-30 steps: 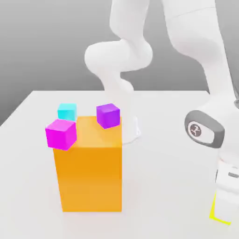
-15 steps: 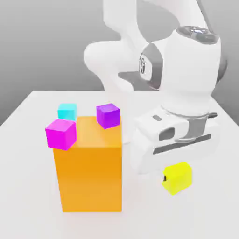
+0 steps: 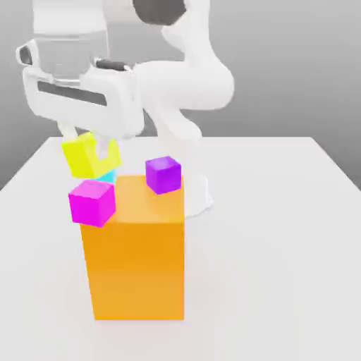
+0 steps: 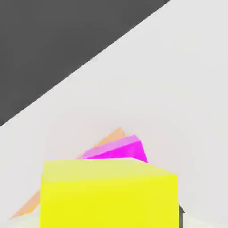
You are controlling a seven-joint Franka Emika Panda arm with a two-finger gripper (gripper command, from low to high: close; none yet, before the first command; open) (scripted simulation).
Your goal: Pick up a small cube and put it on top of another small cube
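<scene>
The small cube (image 3: 83,161), bright yellow, hangs tilted right under my gripper (image 3: 89,151) at the exterior view's left. It is above table height, higher than the top of the tall orange block (image 3: 134,254). Just beneath and behind it a sliver of a cyan cube (image 3: 107,176) shows; whether the two touch I cannot tell. A magenta cube (image 3: 92,202) sits at the block's upper left corner, below the yellow one. In the hand view the yellow cube (image 4: 109,196) is close up, with the magenta cube (image 4: 118,150) and an orange edge (image 4: 111,136) beyond it.
A purple cube (image 3: 163,175) rests on the far edge of the orange block's top. The arm's white base (image 3: 190,141) stands behind the block. The white table (image 3: 282,268) stretches wide at the exterior view's right and front.
The arm swung from the exterior view's right across to the left, carrying the yellow cube from near the table surface up to above the cyan cube.
</scene>
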